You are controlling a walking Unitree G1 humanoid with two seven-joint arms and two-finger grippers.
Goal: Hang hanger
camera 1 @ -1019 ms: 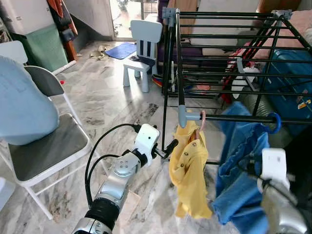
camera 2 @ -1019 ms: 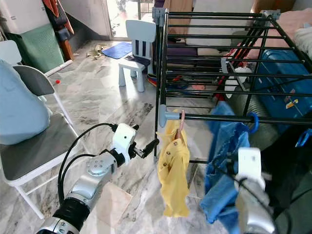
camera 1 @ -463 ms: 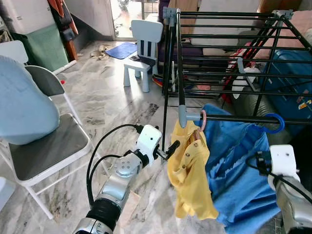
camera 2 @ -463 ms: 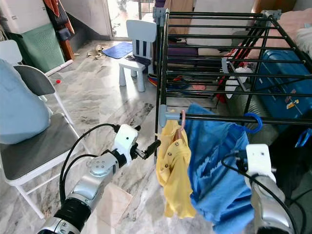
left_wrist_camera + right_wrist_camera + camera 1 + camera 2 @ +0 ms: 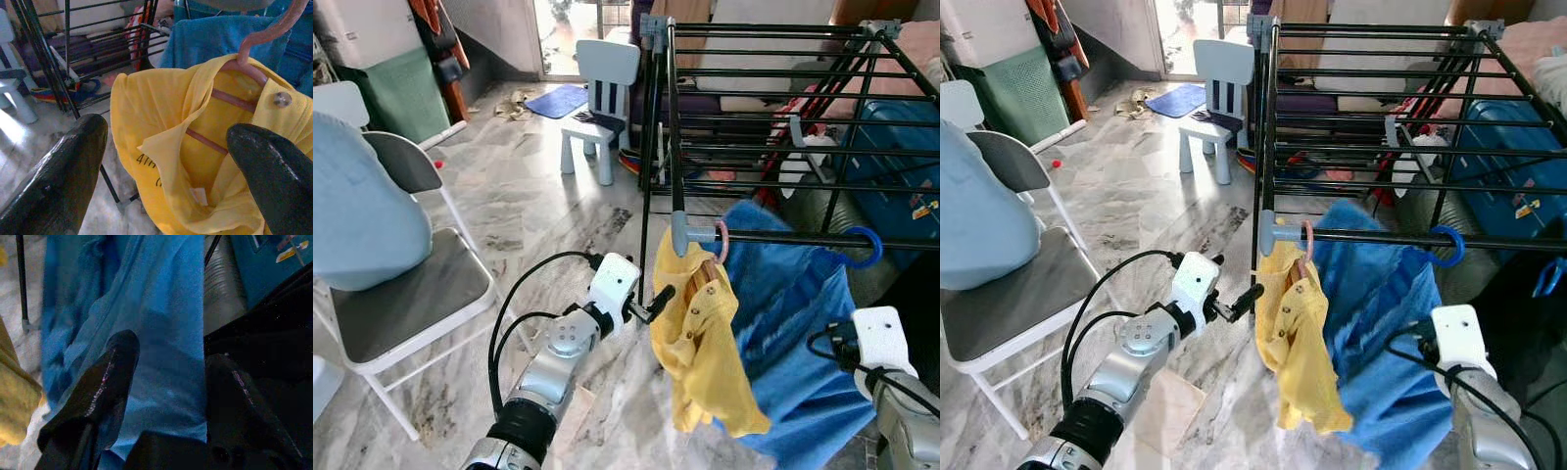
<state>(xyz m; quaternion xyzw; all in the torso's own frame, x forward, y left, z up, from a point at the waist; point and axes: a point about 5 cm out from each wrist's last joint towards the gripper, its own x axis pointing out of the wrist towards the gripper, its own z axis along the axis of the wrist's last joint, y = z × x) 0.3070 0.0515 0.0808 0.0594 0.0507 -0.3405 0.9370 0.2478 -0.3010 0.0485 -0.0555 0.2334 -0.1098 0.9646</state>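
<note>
Left eye view: black drying rack (image 5: 677, 117) with a front rail; at its left corner a pink hanger (image 5: 719, 245) hooked on, carrying a yellow shirt (image 5: 700, 338). Just beside it, toward the right end of the same rail, a blue hanger (image 5: 862, 247) hooked on with a blue garment (image 5: 793, 333) spread below. Left gripper (image 5: 658, 299) just beside the yellow shirt, apparently not gripping it. Right arm low at the right, beside the blue garment.

Right eye view: same scene; white folding chair (image 5: 1013, 294) well apart at the left, small child chair (image 5: 1219, 93) behind.

Left wrist view: fingers (image 5: 58, 181) spread wide, nothing between them; yellow shirt and pink hook straight ahead.

Right wrist view: right gripper (image 5: 166, 396) parted and empty, blue cloth close in front.

Judgement: both hooks seem seated on the rail, so hanging looks nearly done. Good practice now: draw back slowly, away from the cloth, without catching a sleeve or pulling a hook off the rail.
</note>
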